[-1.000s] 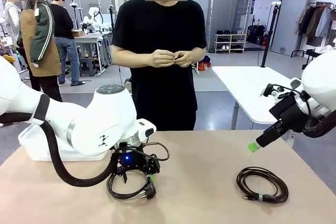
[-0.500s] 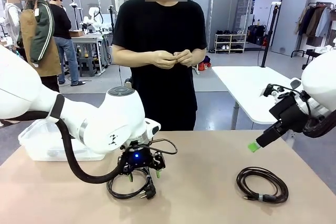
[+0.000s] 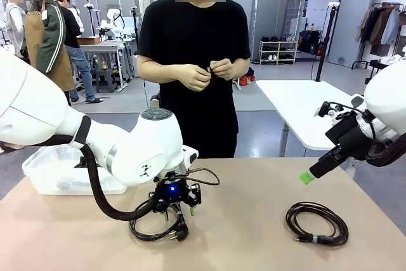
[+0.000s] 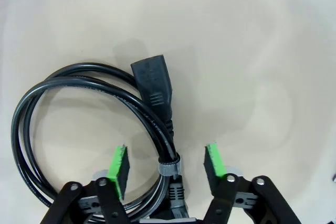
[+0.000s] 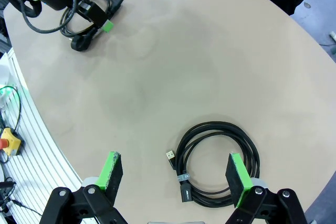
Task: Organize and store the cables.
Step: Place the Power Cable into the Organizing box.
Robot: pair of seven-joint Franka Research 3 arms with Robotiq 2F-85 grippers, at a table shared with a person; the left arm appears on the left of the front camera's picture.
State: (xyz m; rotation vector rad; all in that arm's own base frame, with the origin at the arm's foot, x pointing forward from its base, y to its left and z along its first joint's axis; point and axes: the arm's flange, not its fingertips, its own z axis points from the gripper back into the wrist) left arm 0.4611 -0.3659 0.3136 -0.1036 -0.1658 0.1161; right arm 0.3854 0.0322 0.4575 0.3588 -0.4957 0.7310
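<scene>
Cables lie well apart on the table (image 3: 254, 195). The first coil (image 4: 152, 77) has its tie (image 4: 169, 167) inside the closing left gripper (image 4: 166, 153), loop toward 9 o'clock. If you close beside the tie, strands may slip and uncoil. The right gripper (image 5: 174, 169) hangs wide above the other coil (image 5: 185, 188).

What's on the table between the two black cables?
Nothing. In the front view, the table is bare between the left cable and the right cable.

Front: fixed, my side of the table (image 3: 254, 220), facing across.
Left wrist: close above left cable (image 4: 152, 80), looking down.
Right wrist: higher; shares left cable, right cable (image 5: 184, 182) with front.
</scene>
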